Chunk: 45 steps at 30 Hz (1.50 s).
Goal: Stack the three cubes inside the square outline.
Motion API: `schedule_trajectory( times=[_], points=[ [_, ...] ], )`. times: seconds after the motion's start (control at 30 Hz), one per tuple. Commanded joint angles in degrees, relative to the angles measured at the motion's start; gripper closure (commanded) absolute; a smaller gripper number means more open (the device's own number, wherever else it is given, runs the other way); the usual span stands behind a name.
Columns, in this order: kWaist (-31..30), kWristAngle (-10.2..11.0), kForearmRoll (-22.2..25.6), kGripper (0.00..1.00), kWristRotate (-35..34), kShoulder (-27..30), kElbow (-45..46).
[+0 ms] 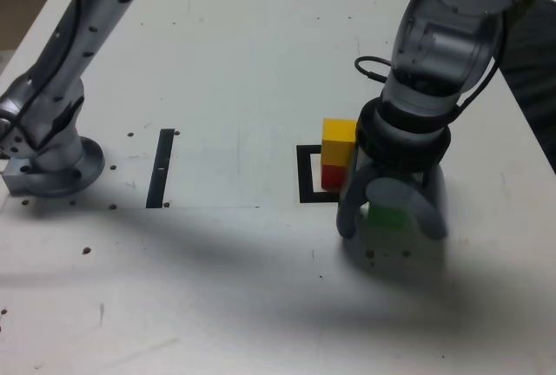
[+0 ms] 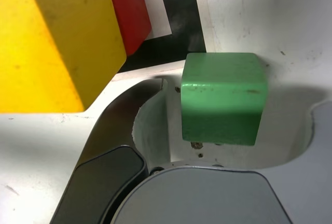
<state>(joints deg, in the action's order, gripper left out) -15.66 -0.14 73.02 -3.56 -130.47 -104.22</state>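
Observation:
A yellow cube [image 1: 339,130] sits on a red cube [image 1: 333,175] inside the black square outline [image 1: 307,175]. The green cube [image 1: 387,216] rests on the table just outside the outline, toward the exterior view's right. My gripper [image 1: 391,223] is down over it, open, with one finger on each side. In the wrist view the green cube [image 2: 223,94] stands between the jaws with a gap on both sides. The yellow cube [image 2: 57,42], the red cube [image 2: 129,11] and a corner of the outline [image 2: 179,16] lie close beside it.
A narrow black strip [image 1: 162,167] lies flat on the white table [image 1: 243,62] at the exterior view's left. The arm's base [image 1: 52,162] is bolted near the left edge. Small dark specks dot the tabletop.

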Motion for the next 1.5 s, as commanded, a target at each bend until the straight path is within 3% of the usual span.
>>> schedule_trajectory(
  times=[0.0,0.3,0.4,0.93,1.47],
  points=[
    [0.3,0.2,0.0,0.22,0.1,-0.5,0.1],
    [0.4,1.1,1.0,0.64,0.0,-0.5,-0.7],
    [0.4,1.4,1.1,0.73,0.0,-0.4,-1.0],
    [0.0,0.9,2.8,0.74,0.0,-0.3,-3.2],
    [-2.3,1.5,9.6,0.74,-0.6,2.8,-9.9]
  ],
)
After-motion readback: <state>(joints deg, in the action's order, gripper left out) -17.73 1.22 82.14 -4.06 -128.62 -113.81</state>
